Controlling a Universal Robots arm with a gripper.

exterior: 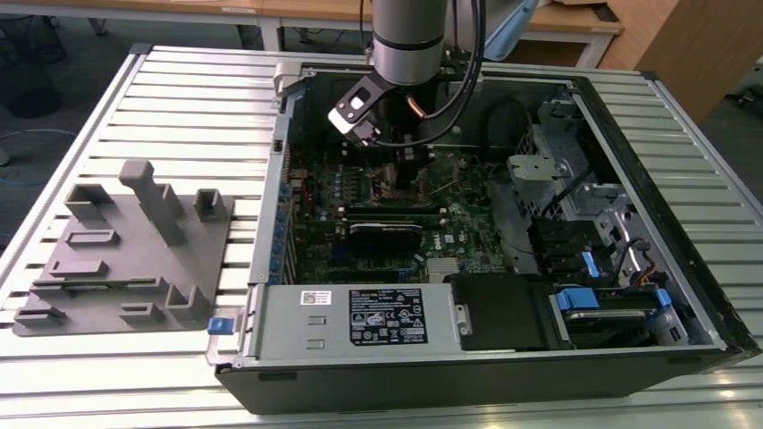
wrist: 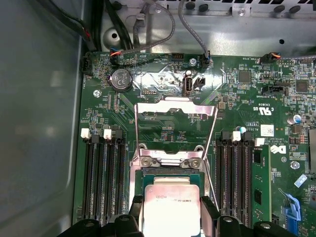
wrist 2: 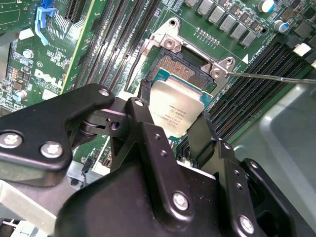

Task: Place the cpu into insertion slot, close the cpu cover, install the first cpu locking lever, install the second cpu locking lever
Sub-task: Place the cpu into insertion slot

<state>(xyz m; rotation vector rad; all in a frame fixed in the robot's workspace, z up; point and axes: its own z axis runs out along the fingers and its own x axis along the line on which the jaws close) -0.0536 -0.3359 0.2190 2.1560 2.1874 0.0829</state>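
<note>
The cpu (wrist 2: 174,109) is a flat silver-grey square held between my gripper's (wrist 2: 175,112) two black fingers (wrist 2: 146,98), which are shut on its opposite edges. It hangs just over the near part of the insertion slot (wrist 2: 178,71), whose dark contact field and silvery rim still show beyond it. In the first wrist view the cpu (wrist: 170,202) sits in the gripper (wrist: 171,211) above the slot (wrist: 170,172). The cpu cover (wrist: 175,111) is swung open and lies back over the green board. A thin locking lever (wrist 2: 269,77) sticks out sideways. My arm (exterior: 406,45) reaches down into the open computer case.
Long black memory slots (wrist: 101,173) flank the socket on both sides. Cables (wrist: 170,24) run along the case wall. A power supply box (exterior: 357,317) fills the case's near side. A drive cage (exterior: 573,188) stands on the exterior view's right, and a grey fixture (exterior: 120,250) lies on the slatted table on its left.
</note>
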